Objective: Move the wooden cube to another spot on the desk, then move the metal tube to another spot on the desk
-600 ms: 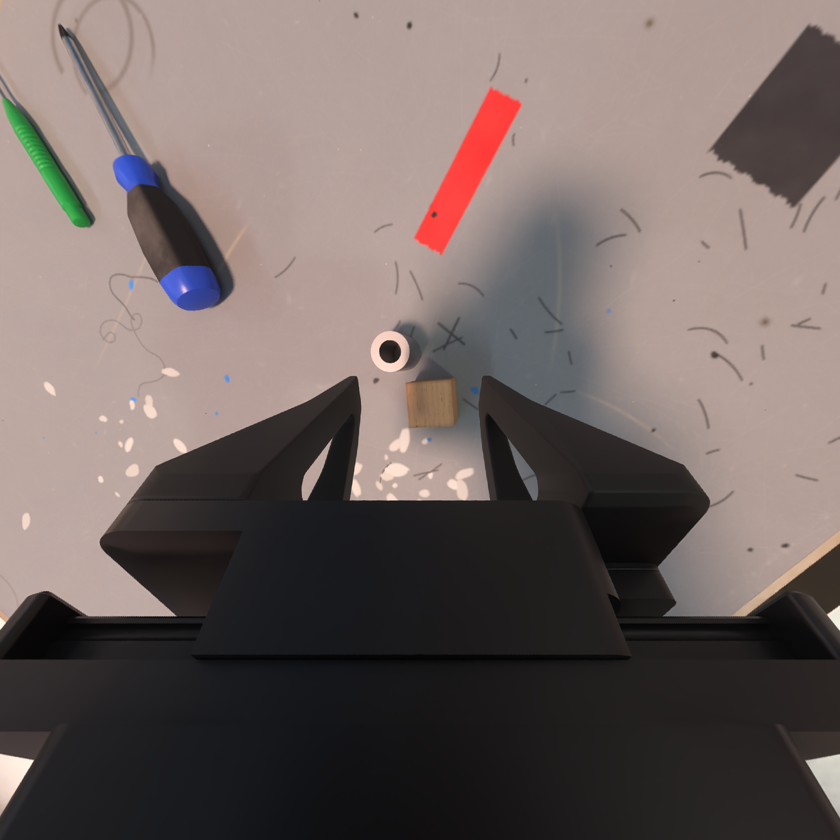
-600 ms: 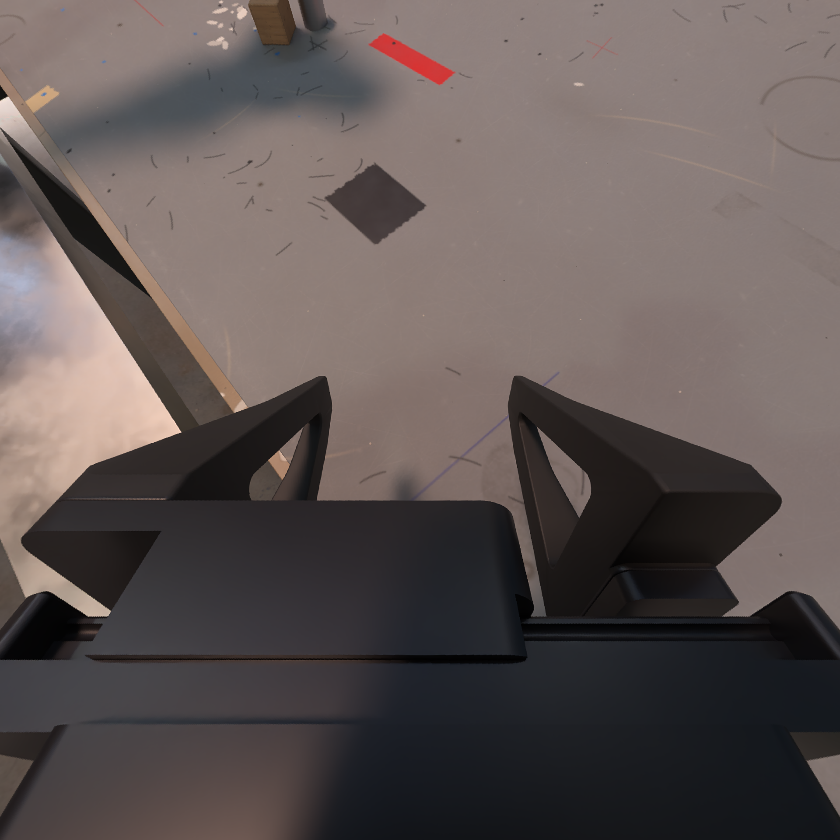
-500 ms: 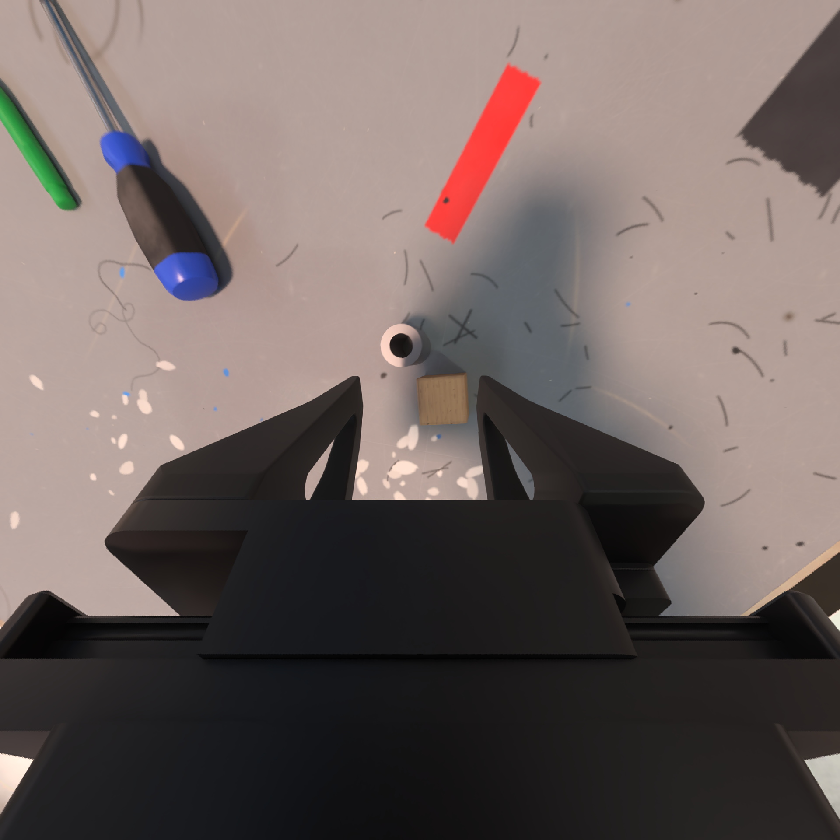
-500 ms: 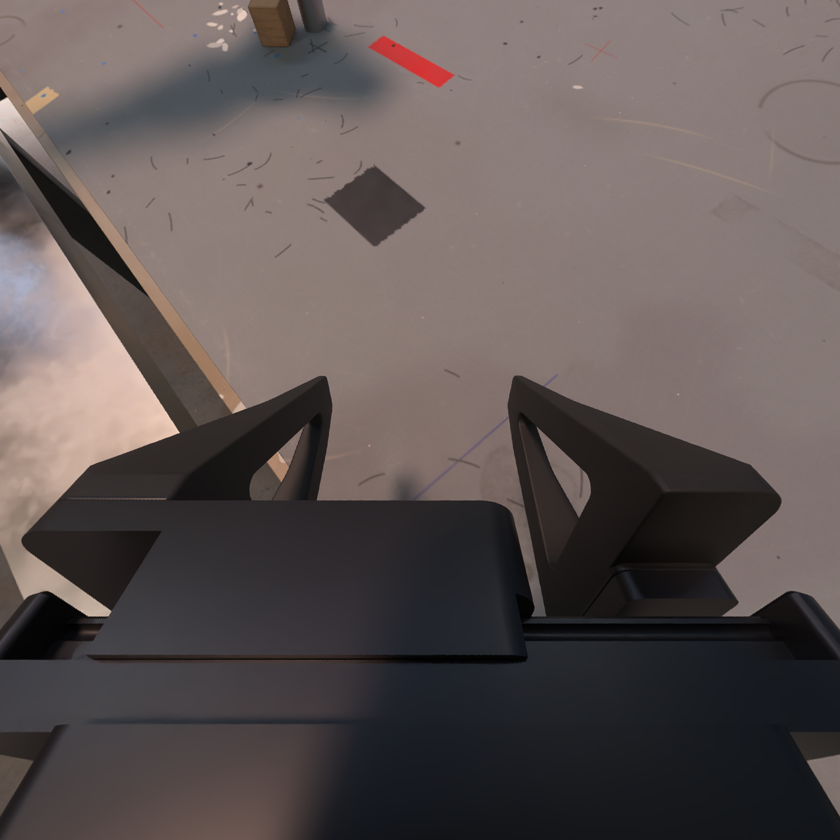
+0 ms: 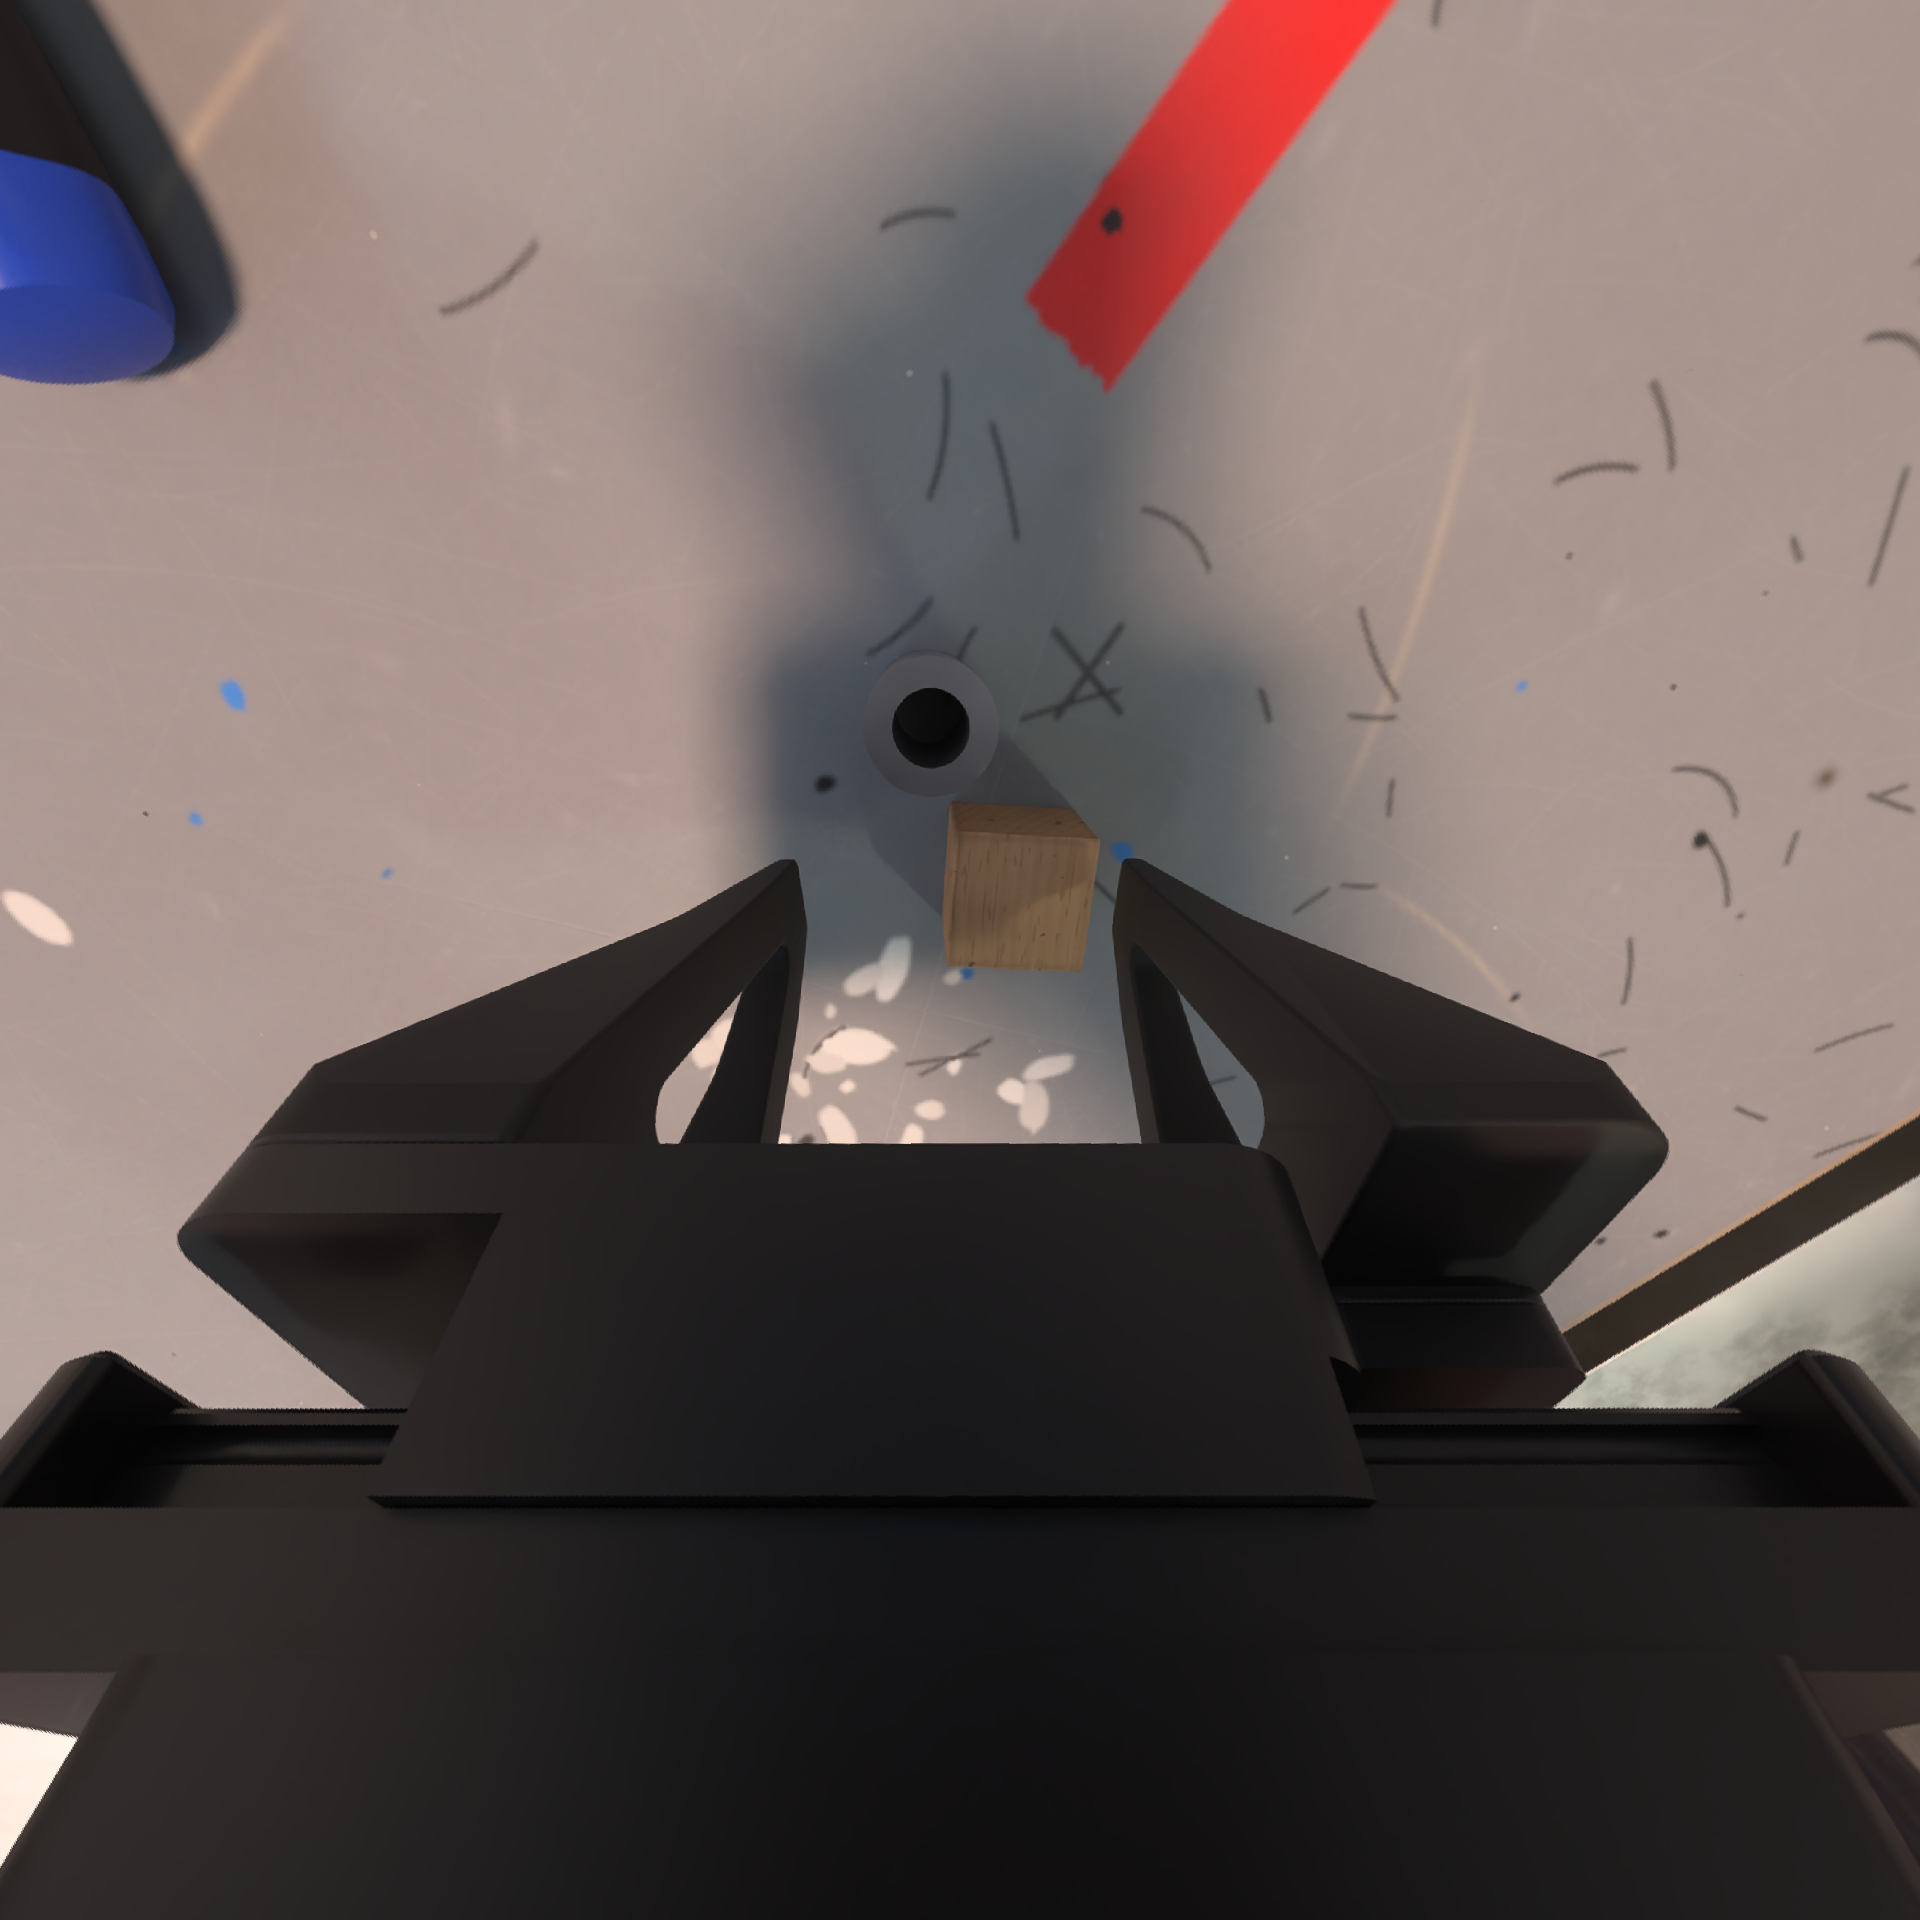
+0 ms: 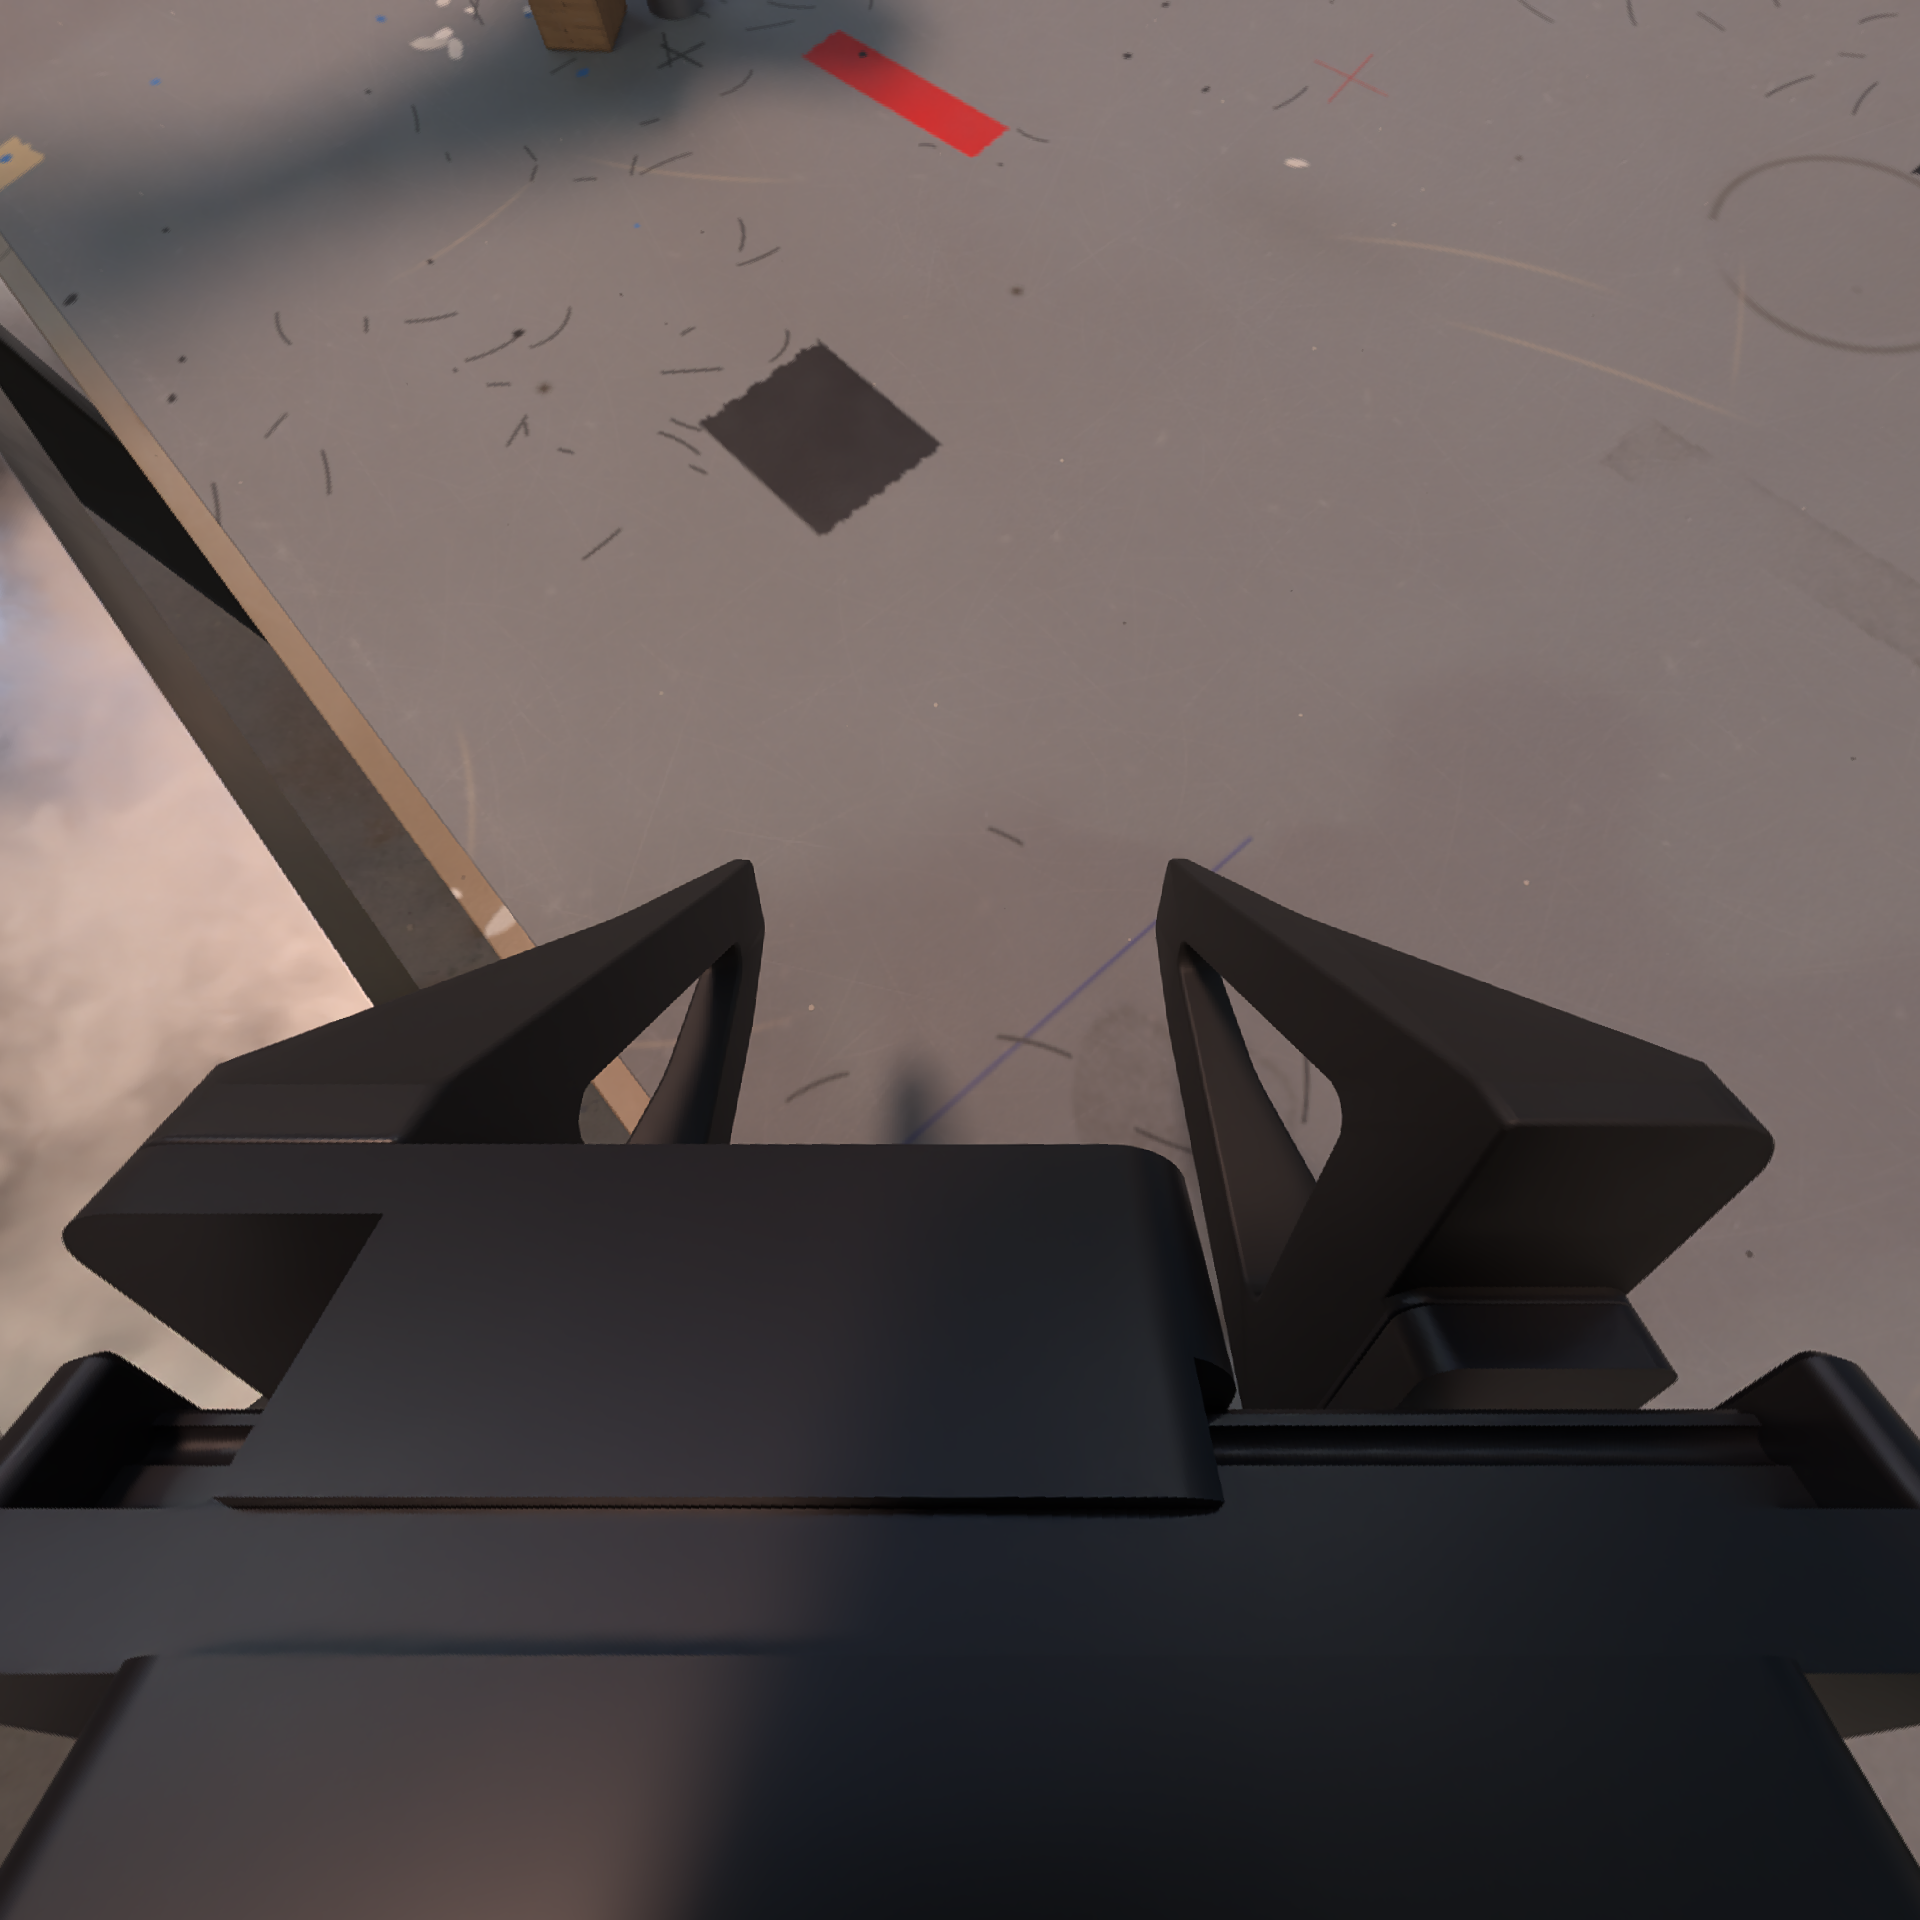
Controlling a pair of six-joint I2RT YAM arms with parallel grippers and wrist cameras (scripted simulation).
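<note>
A small wooden cube (image 5: 1020,889) sits on the grey desk (image 5: 520,540), in the left wrist view. It lies between the tips of my open left gripper (image 5: 961,883), closer to the right finger, with a gap on each side. A short metal tube (image 5: 931,725) stands upright just beyond the cube, its dark bore facing the camera. In the right wrist view the cube (image 6: 578,23) and the tube (image 6: 675,8) show at the top edge, far off. My right gripper (image 6: 958,873) is open and empty above bare desk.
A blue and black screwdriver handle (image 5: 78,260) lies at the far left. A red tape strip (image 5: 1195,177) lies beyond the tube, also seen from the right (image 6: 906,94). A dark patch (image 6: 821,438) marks the desk. The desk edge (image 6: 312,686) runs along the left.
My left gripper has come down and forward, so the cube now lies between its fingertips and looks larger. The right gripper has moved only slightly.
</note>
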